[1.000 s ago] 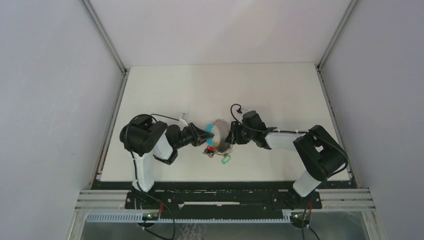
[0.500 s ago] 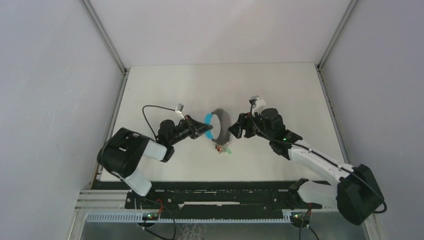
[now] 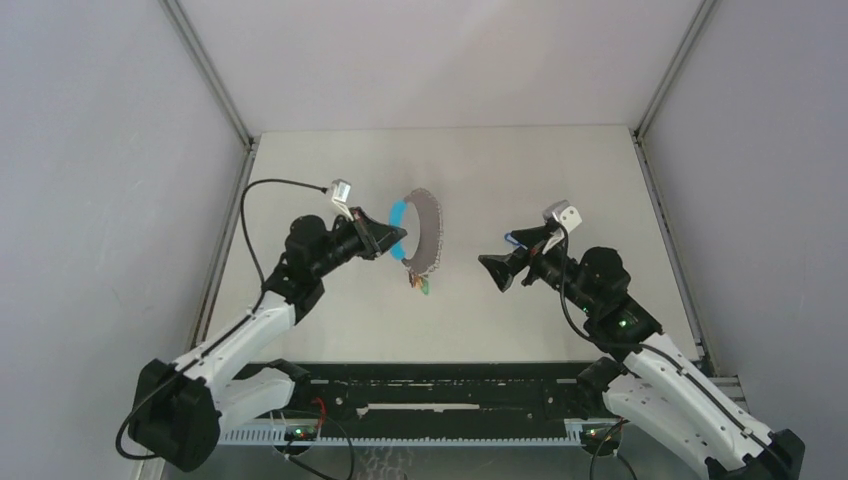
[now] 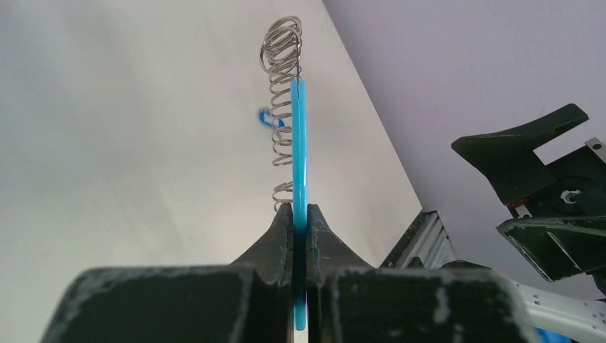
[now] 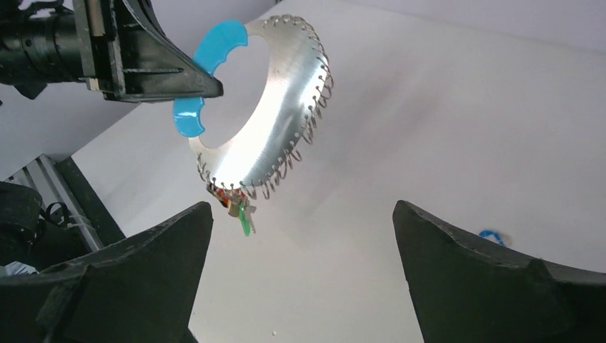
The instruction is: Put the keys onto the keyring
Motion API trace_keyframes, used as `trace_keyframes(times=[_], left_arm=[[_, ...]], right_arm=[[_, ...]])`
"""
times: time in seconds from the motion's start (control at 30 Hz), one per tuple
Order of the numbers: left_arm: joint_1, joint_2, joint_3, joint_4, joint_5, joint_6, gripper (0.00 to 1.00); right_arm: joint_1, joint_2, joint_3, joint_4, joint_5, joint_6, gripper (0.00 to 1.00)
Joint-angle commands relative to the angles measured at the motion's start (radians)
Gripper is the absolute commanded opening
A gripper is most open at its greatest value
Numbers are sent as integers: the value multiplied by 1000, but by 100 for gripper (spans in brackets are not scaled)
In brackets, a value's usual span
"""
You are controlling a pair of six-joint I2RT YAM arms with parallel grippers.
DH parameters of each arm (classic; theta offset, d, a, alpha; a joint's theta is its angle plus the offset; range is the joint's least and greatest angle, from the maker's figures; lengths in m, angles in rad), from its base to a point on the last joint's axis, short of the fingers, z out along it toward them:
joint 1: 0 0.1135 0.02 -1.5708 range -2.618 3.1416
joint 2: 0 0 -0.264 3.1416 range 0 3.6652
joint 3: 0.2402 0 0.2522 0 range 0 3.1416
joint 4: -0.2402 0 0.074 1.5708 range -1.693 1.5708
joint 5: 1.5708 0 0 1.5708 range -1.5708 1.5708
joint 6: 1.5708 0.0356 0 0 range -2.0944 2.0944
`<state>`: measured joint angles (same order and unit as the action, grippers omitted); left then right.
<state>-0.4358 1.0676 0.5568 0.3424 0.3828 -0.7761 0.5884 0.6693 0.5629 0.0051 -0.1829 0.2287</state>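
The keyring (image 5: 279, 114) is a shiny crescent edged with wire loops, with a cyan grip (image 5: 214, 43). It hangs in the air above the table. My left gripper (image 4: 300, 211) is shut on the cyan grip (image 4: 299, 143), seen edge-on in the left wrist view. From above, the left gripper (image 3: 396, 238) holds the keyring (image 3: 430, 225) upright. A green and a red piece (image 5: 239, 207) dangle from its low end. My right gripper (image 5: 301, 207) is open wide and empty, apart from the ring on its left (image 3: 497, 258). A small blue-headed key (image 5: 492, 236) lies on the table.
The white table (image 3: 560, 170) is walled on three sides, with a metal rail along its near edge. The right arm's black fingers (image 4: 529, 164) show in the left wrist view. The blue key (image 4: 268, 118) lies beyond the ring there.
The left gripper has lifted the keyring off the table, up and to the left. The right gripper has let go, opened wide and drawn back to the right.
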Motion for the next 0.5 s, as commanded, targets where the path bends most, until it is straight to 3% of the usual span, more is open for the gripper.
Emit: trace_keyframes(times=[0.0, 0.13, 0.27, 0.47], left_arm=[[-3, -98, 145, -181, -13, 177, 0], [-3, -115, 259, -312, 2, 284, 0], [-3, -112, 343, -396, 38, 347, 0], [-2, -101, 416, -430, 74, 393, 0]], right_arm=[[-4, -48, -11, 59, 22, -74, 100], [-7, -78, -8, 93, 53, -56, 100], [-14, -73, -6, 135, -22, -123, 100], [-16, -8, -1, 174, -37, -178, 100]])
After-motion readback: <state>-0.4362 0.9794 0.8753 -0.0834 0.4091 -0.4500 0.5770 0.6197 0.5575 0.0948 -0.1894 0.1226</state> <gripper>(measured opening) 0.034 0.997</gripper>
